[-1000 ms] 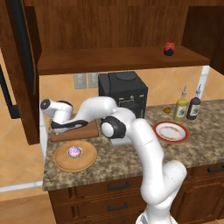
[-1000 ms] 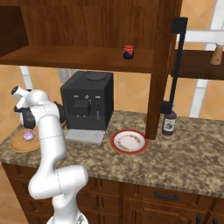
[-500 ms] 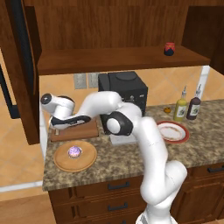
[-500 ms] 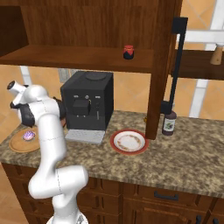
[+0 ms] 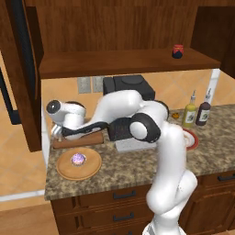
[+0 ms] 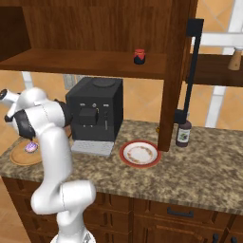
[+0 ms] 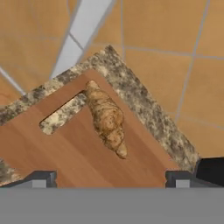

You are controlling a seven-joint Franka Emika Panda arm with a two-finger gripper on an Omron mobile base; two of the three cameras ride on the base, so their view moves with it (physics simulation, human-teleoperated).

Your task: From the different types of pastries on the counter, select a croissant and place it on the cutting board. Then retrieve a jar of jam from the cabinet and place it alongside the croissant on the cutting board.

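Note:
In the hand view the golden-tan croissant (image 7: 106,119) lies on the brown cutting board (image 7: 83,153), one end beside the board's slot-shaped hole (image 7: 62,114). My gripper (image 7: 109,178) hovers above it, open, its fingertips (image 7: 41,177) wide apart with nothing between them. From the left base camera, the gripper (image 5: 58,133) hangs over the left end of the cutting board (image 5: 85,140) on the granite counter (image 5: 128,167). The pink-purple cupcake (image 5: 78,159) sits on the round light-wood board (image 5: 94,167). A dark-red jar of jam (image 5: 177,51) stands on the cabinet shelf (image 5: 119,62).
A black coffee machine (image 5: 131,89) stands behind the arm. To the right are a red-rimmed plate (image 6: 139,153) and two thin-necked bottles (image 5: 189,114). The counter's corner and the tiled wall beyond it lie just past the cutting board (image 7: 144,109). An open cabinet door (image 5: 23,69) hangs at the left.
My elbow has swung to the right and the forearm has stretched out, while the hand has stayed over the left end of the cutting board.

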